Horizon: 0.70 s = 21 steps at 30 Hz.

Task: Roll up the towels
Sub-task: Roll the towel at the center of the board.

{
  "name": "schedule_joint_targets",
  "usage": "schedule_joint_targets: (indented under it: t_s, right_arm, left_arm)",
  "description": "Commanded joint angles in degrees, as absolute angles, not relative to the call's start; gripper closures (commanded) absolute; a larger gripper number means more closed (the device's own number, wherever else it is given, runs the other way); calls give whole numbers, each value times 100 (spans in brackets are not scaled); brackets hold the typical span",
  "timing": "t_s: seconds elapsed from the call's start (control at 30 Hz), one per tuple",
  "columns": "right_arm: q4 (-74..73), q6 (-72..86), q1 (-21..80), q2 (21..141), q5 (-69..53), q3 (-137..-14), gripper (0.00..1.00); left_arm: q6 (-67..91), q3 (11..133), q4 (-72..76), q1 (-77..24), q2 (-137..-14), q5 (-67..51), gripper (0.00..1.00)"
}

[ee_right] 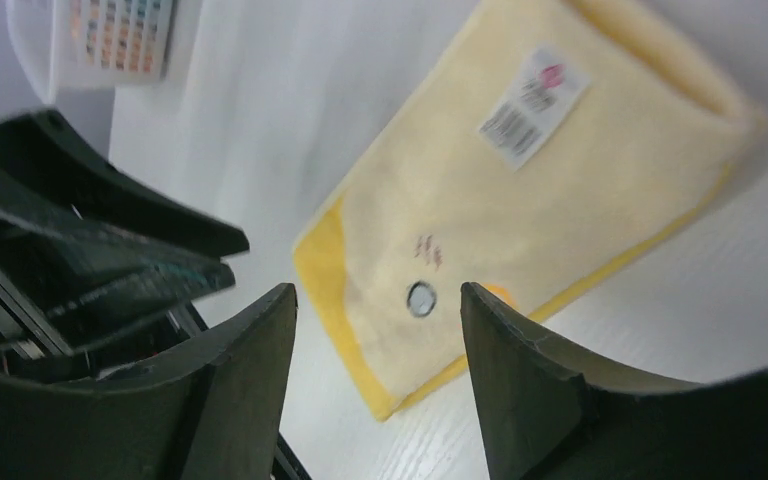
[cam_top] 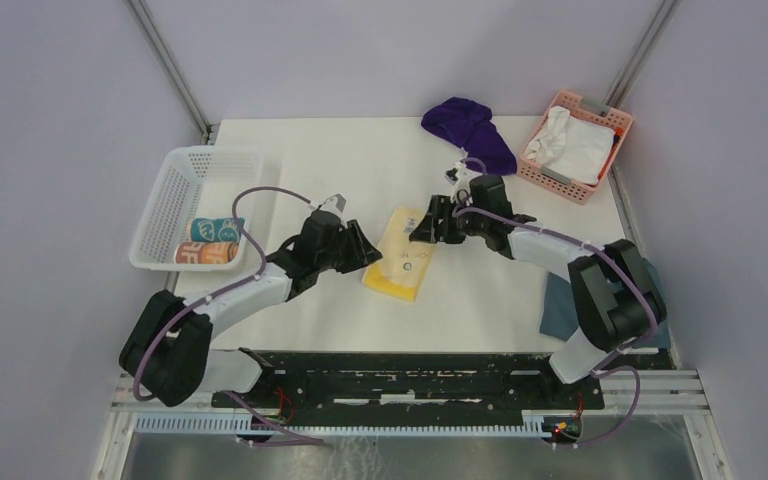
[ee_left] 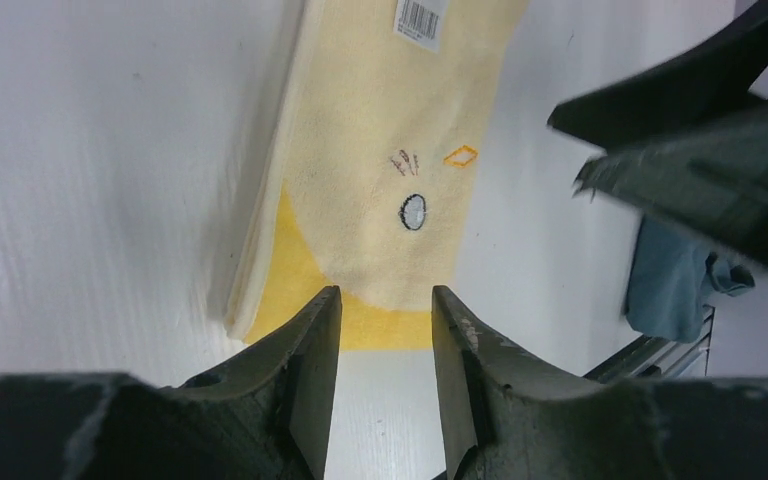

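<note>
We see the white desk (cam_top: 310, 140) carrying a white basket (cam_top: 165, 200) at its left edge and a pink basket (cam_top: 600, 112) at its far right corner, with a white cloth (cam_top: 575, 145) inside. A purple towel (cam_top: 465, 125) lies crumpled at the far edge, and a blue-grey cloth (cam_top: 558, 310) sits near the right near corner. The pale yellow towel (cam_top: 405, 265) lies folded flat mid-desk. Rolled teal (cam_top: 215, 229) and peach-orange (cam_top: 207, 253) towels sit in the white basket. Our left gripper (ee_left: 385, 300) and right gripper (ee_right: 378, 295) flank the yellow towel, both released, jaws parted on nothing.
</note>
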State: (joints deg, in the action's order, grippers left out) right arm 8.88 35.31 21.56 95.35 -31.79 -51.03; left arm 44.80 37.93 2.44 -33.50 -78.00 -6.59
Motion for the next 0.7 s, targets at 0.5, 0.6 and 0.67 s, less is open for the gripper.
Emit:
schedule_joint_targets:
  t_s: [0.5, 0.6, 0.67]
  right_arm:
    - [-1447, -8, 4756, 8629, -821, -5052, 38]
    - [-1449, -236, 5079, 8858, -360, -5236, 40]
    - [-1486, -350, 5224, 9077, -133, -5380, 41]
  left_arm:
    - [5947, 2050, -138, -2973, -4987, 356, 1]
    - [6038, 2023, -259, -2963, -4924, 401, 1]
    - [6086, 2033, -333, -2962, -4967, 417, 1]
